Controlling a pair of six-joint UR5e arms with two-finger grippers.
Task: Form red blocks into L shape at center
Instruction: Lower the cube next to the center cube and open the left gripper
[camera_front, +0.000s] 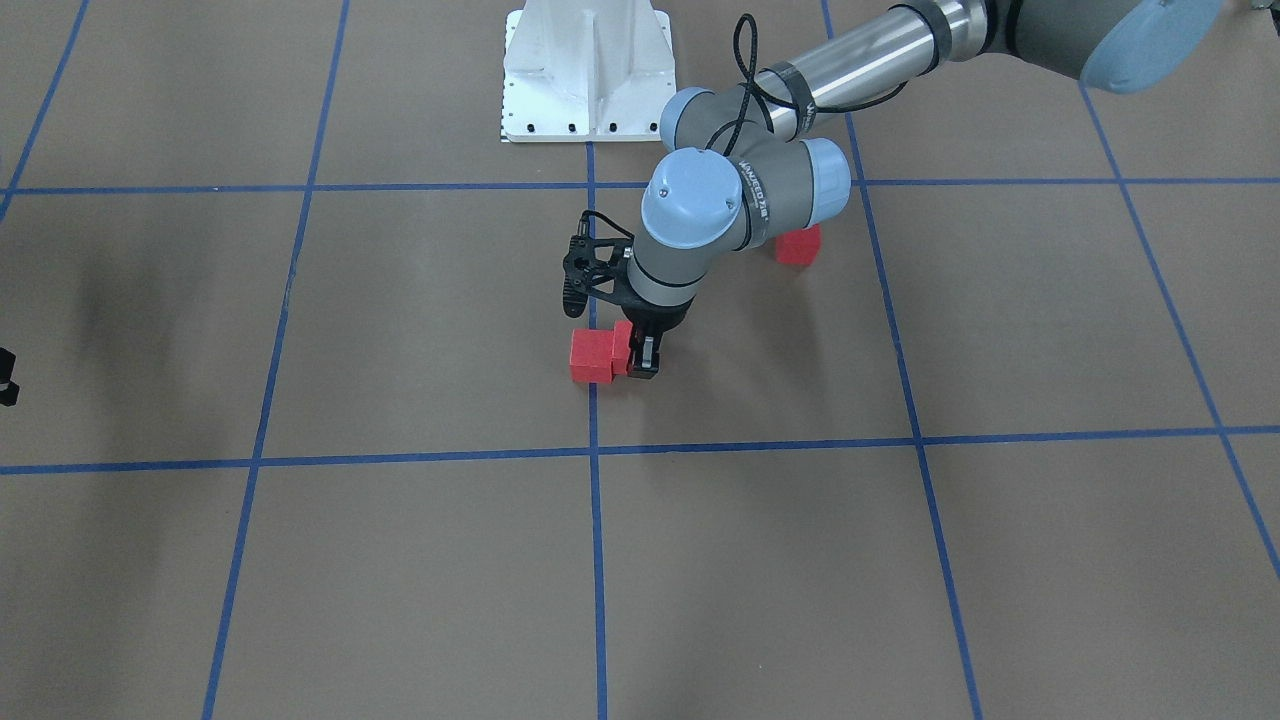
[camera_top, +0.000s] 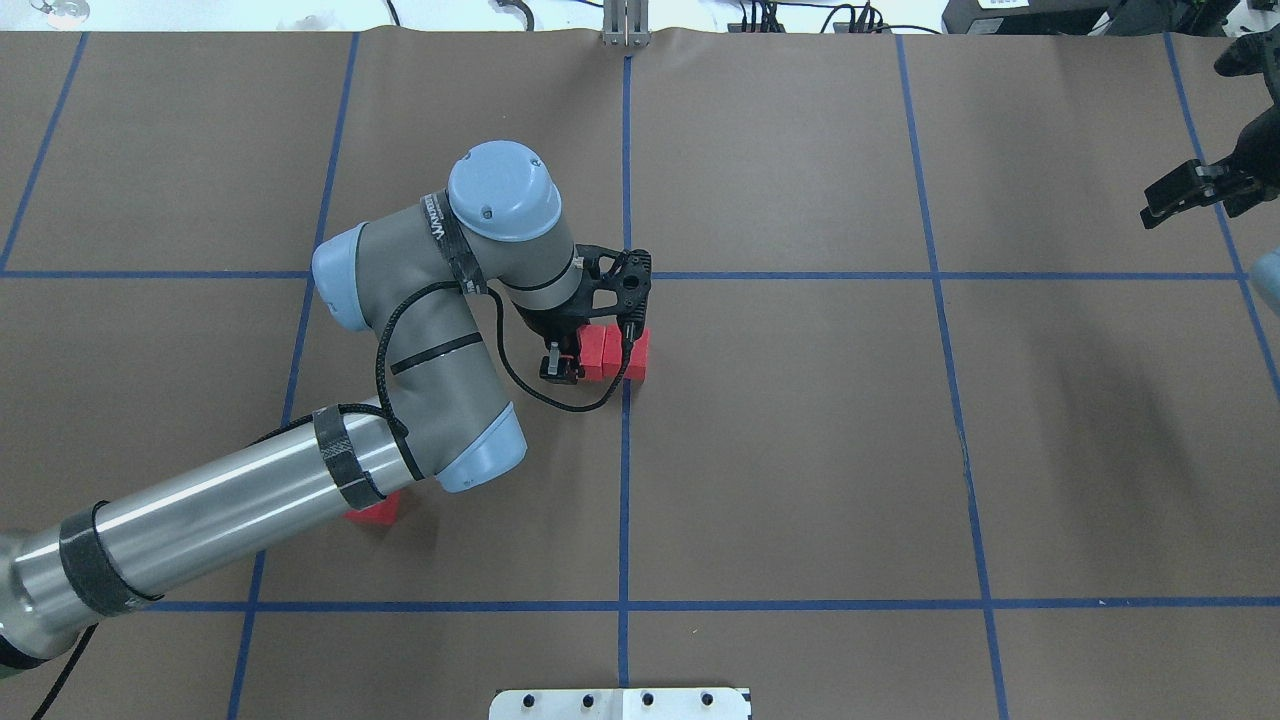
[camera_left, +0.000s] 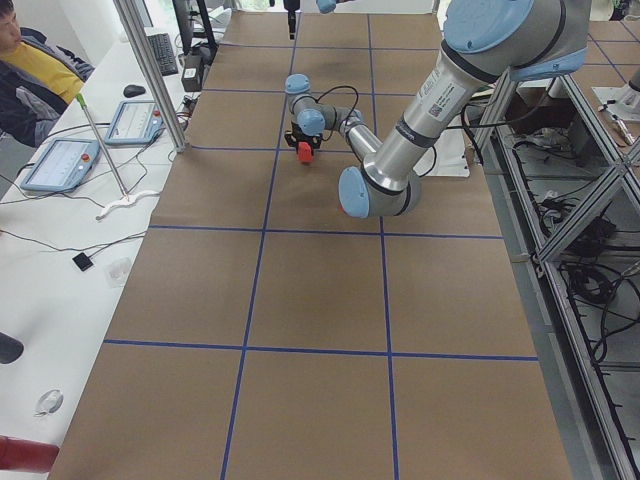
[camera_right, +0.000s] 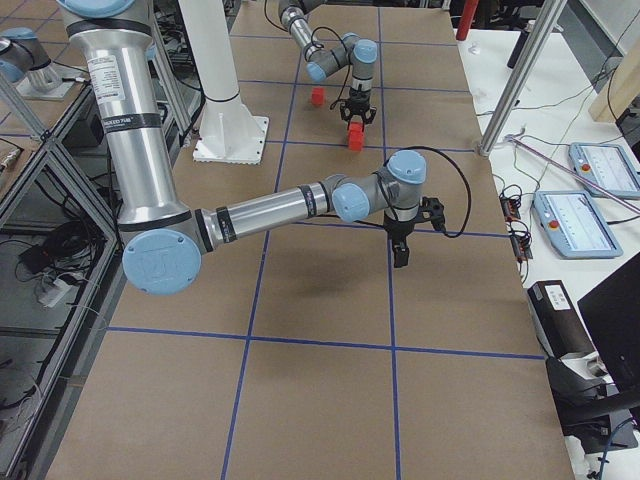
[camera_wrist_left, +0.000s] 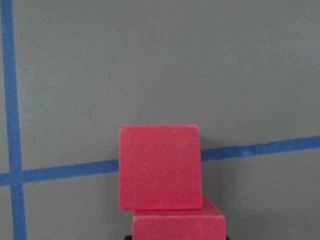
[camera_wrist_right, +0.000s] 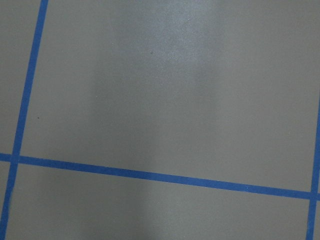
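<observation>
Two small matte red cubes touching, row axis left–right at centre: free cube (camera_top: 640, 350) on blue middle tape line (camera_top: 624, 480), held cube (camera_top: 594, 348) clamped in left gripper (camera_front: 636, 356). Third cube (camera_top: 375, 512) nearer, left. Right gripper (camera_top: 1190, 190) fingers: empty, cannot tell if open or closed.

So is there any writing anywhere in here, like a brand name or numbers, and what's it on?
Nothing can be quoted with certainty.
Left arm: a line of white lettering on its grey wrist link, too blurred to read.
Right arm: small printing on its upright silver tube, too small to read.
Red blocks: plain faces, no marks.
Operator touch panels: screens too small to read.
</observation>
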